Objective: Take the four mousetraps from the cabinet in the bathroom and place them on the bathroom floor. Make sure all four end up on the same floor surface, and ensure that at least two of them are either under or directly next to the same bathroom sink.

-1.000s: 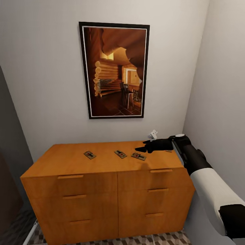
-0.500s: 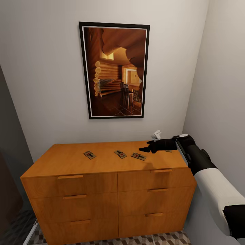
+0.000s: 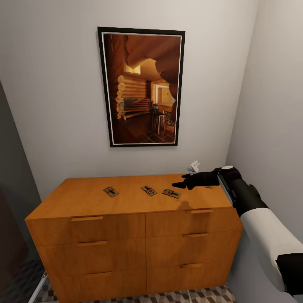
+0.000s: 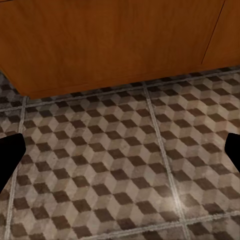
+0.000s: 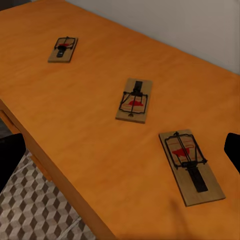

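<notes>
Three mousetraps lie flat on the orange-brown cabinet (image 3: 84, 198): one at the left (image 3: 111, 191), one in the middle (image 3: 149, 190), one toward the right (image 3: 171, 193). A sliver of another trap (image 3: 209, 187) peeks out behind my right wrist. My right gripper (image 3: 180, 181) hovers open just above the cabinet top, to the right of the rightmost full trap. In the right wrist view that trap (image 5: 191, 165) is nearest, then the middle one (image 5: 134, 100) and the far one (image 5: 63, 49). My left gripper (image 4: 120, 150) hangs open over the bathroom floor (image 4: 150, 175), holding nothing.
A framed picture (image 3: 141, 86) hangs on the wall above the cabinet. A side wall (image 3: 273, 105) stands close on the right, beside my right arm. The cabinet's lower front (image 4: 100, 45) rises from the patterned tiles.
My right gripper has drawn back a little to the right and slightly up, away from the rightmost trap. The traps have not moved.
</notes>
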You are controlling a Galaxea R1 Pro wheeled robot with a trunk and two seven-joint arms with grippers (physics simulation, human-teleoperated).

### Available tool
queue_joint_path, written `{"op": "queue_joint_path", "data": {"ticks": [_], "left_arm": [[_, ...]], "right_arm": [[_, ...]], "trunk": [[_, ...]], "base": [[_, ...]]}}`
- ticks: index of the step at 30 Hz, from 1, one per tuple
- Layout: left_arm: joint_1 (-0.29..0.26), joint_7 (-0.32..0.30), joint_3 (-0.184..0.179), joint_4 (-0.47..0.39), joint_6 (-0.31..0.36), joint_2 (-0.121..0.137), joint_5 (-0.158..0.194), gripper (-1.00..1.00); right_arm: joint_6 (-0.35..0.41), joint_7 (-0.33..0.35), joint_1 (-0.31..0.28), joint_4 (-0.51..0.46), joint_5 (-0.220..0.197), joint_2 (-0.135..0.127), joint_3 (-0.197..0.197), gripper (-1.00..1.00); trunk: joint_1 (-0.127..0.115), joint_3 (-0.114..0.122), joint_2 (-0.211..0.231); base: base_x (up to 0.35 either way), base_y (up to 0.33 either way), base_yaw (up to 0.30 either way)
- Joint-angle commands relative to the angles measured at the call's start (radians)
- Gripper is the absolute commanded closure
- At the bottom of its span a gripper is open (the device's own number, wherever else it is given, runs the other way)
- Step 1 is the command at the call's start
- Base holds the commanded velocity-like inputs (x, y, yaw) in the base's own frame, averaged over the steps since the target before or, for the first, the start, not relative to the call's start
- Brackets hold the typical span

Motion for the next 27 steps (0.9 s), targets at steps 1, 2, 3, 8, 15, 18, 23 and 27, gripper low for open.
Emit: {"op": "queue_joint_path", "data": {"ticks": [1,2,3,8,15,18,23,27], "left_arm": [[-0.001,0.000,-0.006,0.001,-0.004,0.000,0.003,-1.00],[-0.001,0.000,-0.006,0.001,-0.004,0.000,0.003,-1.00],[-0.001,0.000,-0.006,0.001,-0.004,0.000,0.003,-1.00],[-0.001,0.000,-0.006,0.001,-0.004,0.000,0.002,-1.00],[-0.001,0.000,-0.006,0.001,-0.004,0.000,0.003,-1.00],[-0.001,0.000,-0.006,0.001,-0.004,0.000,0.003,-1.00],[-0.001,0.000,-0.006,0.001,-0.004,0.000,0.003,-1.00],[-0.001,0.000,-0.006,0.001,-0.004,0.000,0.003,-1.00]], "right_arm": [[0.004,0.005,-0.001,-0.001,0.006,0.000,0.001,-1.00],[0.004,0.005,-0.001,-0.001,0.006,0.000,0.001,-1.00],[0.004,0.005,-0.001,-0.001,0.006,0.000,0.001,-1.00],[0.004,0.005,-0.001,0.005,0.007,0.000,0.002,-1.00],[0.003,0.004,-0.001,0.041,0.009,-0.001,0.001,-1.00],[0.002,0.003,-0.001,0.050,0.010,-0.002,0.001,-1.00],[0.000,0.003,-0.001,0.068,0.010,-0.023,0.001,-1.00],[-0.001,0.005,-0.001,0.072,0.009,-0.037,0.001,-1.00]], "trunk": [[0.000,-0.001,-0.001],[0.000,-0.001,-0.001],[0.000,-0.001,-0.001],[0.000,-0.001,-0.001],[0.000,-0.001,-0.001],[0.000,-0.001,-0.001],[0.000,-0.001,-0.001],[0.000,-0.001,-0.001]], "base": [[0.000,0.000,0.000],[0.000,0.000,0.000],[0.000,0.000,0.000],[0.000,0.000,0.000],[0.000,0.000,0.000],[0.000,0.000,0.000],[0.000,0.000,0.000],[0.000,0.000,0.000]]}}
